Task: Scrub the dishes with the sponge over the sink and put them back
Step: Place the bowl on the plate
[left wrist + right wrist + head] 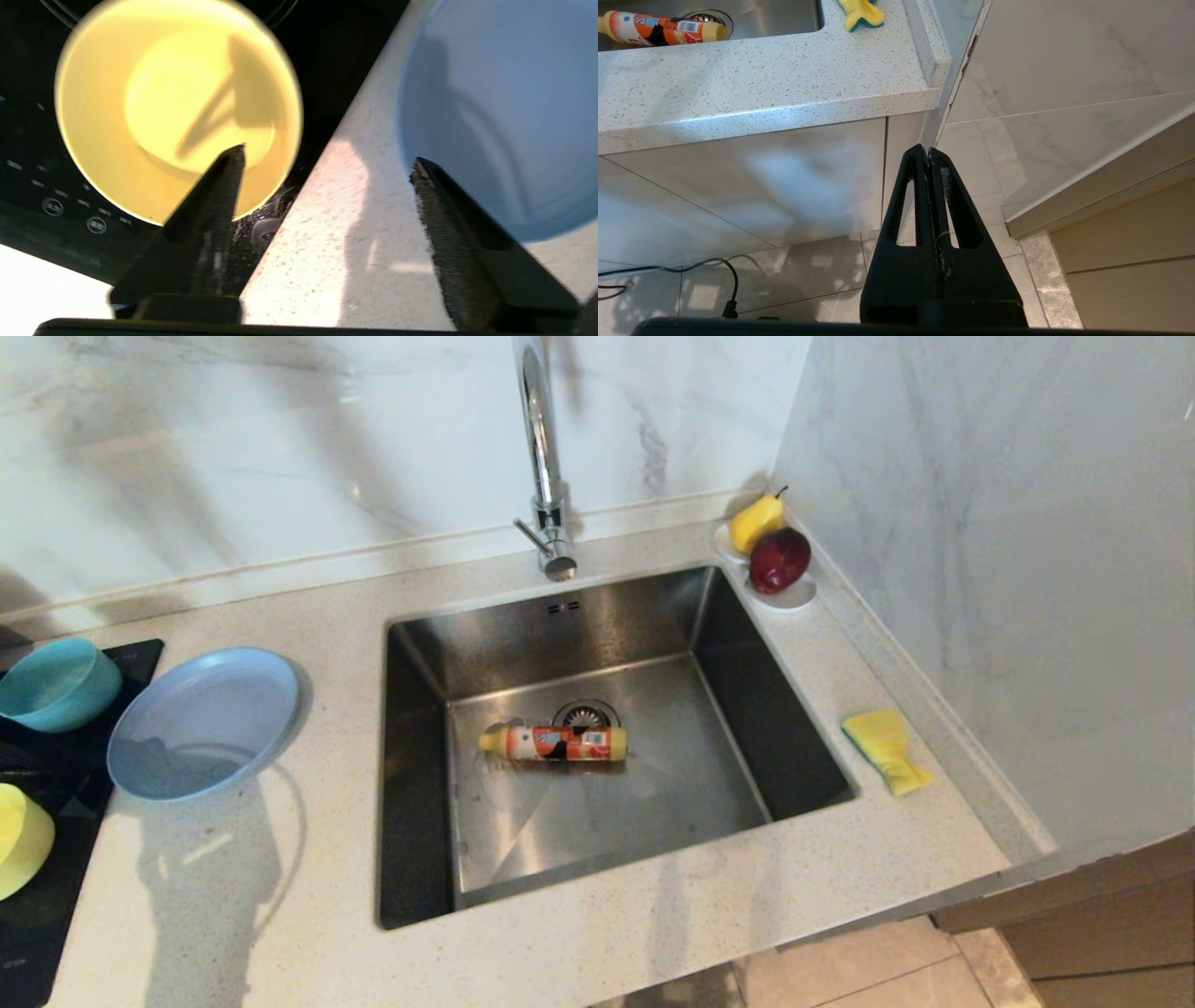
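Observation:
On the counter left of the sink (653, 812) lies the grey-blue plate (201, 723). The teal bowl (56, 683) and the pale yellow bowl (19, 840) stand on the black cooktop (37, 915). At the sink's right, the yellow sponge (885, 747) rests on the counter. My left gripper (328, 154) hovers open and holds nothing, over bare counter between the yellow bowl (154, 93) and the plate (504, 93); only its shadow shows in the head view. My right gripper (928, 151) hangs shut out past the counter's front edge, with the sponge (860, 13) far beyond it.
An orange detergent bottle (553, 744) lies on its side by the drain. The chrome faucet (543, 457) rises behind the basin. A white dish with fruit (792, 597) sits in the back right corner. A marble wall closes the right side.

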You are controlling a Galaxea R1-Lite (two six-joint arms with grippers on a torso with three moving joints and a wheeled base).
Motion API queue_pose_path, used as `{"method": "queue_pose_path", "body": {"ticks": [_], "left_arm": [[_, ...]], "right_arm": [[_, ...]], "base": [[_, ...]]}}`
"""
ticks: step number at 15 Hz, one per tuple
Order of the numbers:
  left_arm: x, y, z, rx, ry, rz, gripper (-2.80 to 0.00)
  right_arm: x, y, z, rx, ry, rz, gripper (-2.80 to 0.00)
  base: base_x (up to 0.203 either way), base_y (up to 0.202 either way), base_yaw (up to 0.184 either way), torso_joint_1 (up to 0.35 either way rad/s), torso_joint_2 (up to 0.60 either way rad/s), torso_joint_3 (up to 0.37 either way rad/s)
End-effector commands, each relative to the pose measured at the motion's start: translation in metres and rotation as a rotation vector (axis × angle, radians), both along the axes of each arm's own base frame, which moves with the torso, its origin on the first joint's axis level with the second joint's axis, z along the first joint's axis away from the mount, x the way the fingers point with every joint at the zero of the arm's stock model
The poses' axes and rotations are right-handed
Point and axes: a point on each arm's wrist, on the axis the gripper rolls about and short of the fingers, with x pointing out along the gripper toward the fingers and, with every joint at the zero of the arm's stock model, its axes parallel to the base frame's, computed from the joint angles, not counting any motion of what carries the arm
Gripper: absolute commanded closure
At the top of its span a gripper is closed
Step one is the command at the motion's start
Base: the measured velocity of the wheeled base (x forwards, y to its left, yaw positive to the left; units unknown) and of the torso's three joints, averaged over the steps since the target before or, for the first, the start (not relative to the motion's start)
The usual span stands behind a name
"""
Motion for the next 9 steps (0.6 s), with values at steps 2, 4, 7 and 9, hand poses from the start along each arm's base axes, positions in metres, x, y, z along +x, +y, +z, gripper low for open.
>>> {"method": "queue_pose_path", "body": {"ticks": [2, 4, 7, 9], "left_arm": [[0.004, 0.012, -0.022, -0.048, 0.046, 0.013, -2.80], [0.006, 0.023, -0.032, -0.052, 0.049, 0.030, -2.80], [0.008, 0.029, -0.042, -0.075, 0.063, 0.035, -2.80], [0.009, 0.030, -0.046, -0.091, 0.064, 0.024, -2.80]], "right_arm": [[0.000, 0.000, 0.000, 0.000, 0.001, 0.000, 0.00], [0.000, 0.000, 0.000, 0.000, -0.001, 0.000, 0.00], [0.000, 0.000, 0.000, 0.000, 0.000, 0.000, 0.00], [0.000, 0.000, 0.000, 0.000, 0.000, 0.000, 0.00]], "base": [[0.000, 0.000, 0.000, 0.000, 0.00, 0.000], [0.000, 0.000, 0.000, 0.000, 0.00, 0.000], [0.000, 0.000, 0.000, 0.000, 0.00, 0.000], [0.000, 0.000, 0.000, 0.000, 0.00, 0.000]]}}
